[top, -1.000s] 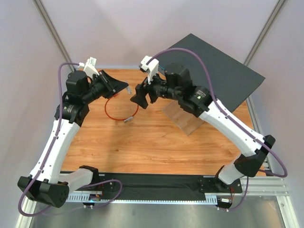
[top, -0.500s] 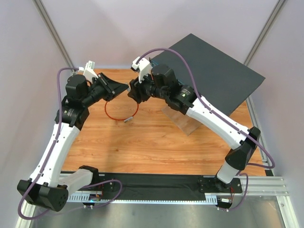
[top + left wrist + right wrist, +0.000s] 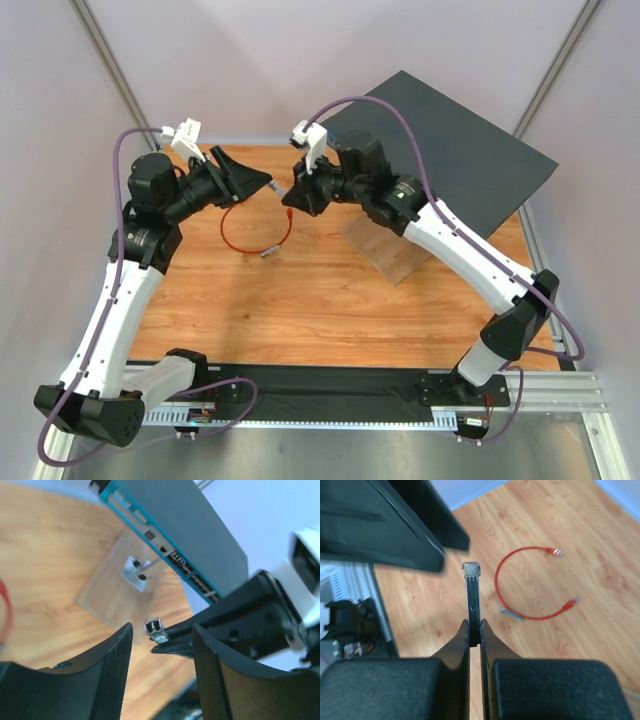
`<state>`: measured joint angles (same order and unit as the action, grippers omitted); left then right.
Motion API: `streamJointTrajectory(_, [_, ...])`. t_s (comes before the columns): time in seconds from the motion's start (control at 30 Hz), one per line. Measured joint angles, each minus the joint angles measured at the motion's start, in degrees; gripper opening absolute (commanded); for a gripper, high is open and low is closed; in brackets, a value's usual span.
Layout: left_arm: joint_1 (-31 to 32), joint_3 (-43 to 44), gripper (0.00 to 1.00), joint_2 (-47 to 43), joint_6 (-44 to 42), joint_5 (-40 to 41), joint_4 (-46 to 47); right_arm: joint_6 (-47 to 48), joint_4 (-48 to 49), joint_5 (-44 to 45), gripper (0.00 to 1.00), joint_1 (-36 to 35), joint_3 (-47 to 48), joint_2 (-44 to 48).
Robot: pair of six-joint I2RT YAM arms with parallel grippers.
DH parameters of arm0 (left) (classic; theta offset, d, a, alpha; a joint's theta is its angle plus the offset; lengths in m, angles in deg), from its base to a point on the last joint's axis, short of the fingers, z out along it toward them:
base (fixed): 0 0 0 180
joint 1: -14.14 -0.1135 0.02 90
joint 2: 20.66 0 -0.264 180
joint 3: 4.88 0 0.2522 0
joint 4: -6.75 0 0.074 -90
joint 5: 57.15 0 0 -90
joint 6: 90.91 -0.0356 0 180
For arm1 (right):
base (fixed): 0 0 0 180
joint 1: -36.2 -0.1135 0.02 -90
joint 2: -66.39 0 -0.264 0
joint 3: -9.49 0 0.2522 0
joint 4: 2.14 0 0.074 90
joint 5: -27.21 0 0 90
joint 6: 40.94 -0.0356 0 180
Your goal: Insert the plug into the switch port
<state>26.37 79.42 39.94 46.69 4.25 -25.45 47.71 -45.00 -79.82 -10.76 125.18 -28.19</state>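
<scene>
My right gripper (image 3: 291,196) (image 3: 475,626) is shut on a slim grey metal module (image 3: 471,587), which sticks straight out from its fingertips above the table. My left gripper (image 3: 268,184) (image 3: 162,630) stands open around that module's free end (image 3: 155,629), its pads apart from it. The red cable (image 3: 223,228) (image 3: 498,587) lies in a loop on the wooden table below both grippers. Its red-booted plug (image 3: 554,552) rests on the wood, held by nothing. The switch (image 3: 450,150) sits tilted at the back right, and its row of ports (image 3: 192,578) shows in the left wrist view.
A second small grey stub (image 3: 511,613) lies beside the cable loop. The switch leans on a wooden stand (image 3: 390,255) with a metal bracket (image 3: 136,572). Grey walls close the table in on both sides.
My right gripper has moved in toward the left one and shut on the grey module. My left gripper has opened and let the module go.
</scene>
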Motion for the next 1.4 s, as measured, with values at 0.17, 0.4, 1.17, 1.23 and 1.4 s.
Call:
streamJointTrajectory(0.17, [-0.1, 7.0, 0.76, -0.3, -20.2, -4.3, -3.4, -0.3, -2.7, -11.7, 0.0, 5.7, -6.4, 6.1])
streamJointTrajectory(0.4, [0.4, 7.9, 0.65, -3.6, -57.2, -22.3, -15.5, 4.9, -13.8, -29.6, 0.0, 6.2, -7.3, 10.7])
streamJointTrajectory(1.17, [30.2, 7.9, 0.52, -1.5, -111.0, -4.8, -38.9, 2.2, -25.4, -44.6, 0.0, 6.3, -12.0, 6.4])
streamJointTrajectory(1.23, [31.0, 7.9, 0.52, -1.2, -111.0, -4.3, -38.8, 1.4, -24.8, -44.7, 0.0, 6.3, -12.0, 6.2])
streamJointTrajectory(1.4, [32.1, 7.9, 0.5, -0.6, -111.0, -4.0, -38.7, 0.2, -23.8, -45.0, 0.0, 6.3, -12.0, 6.1])
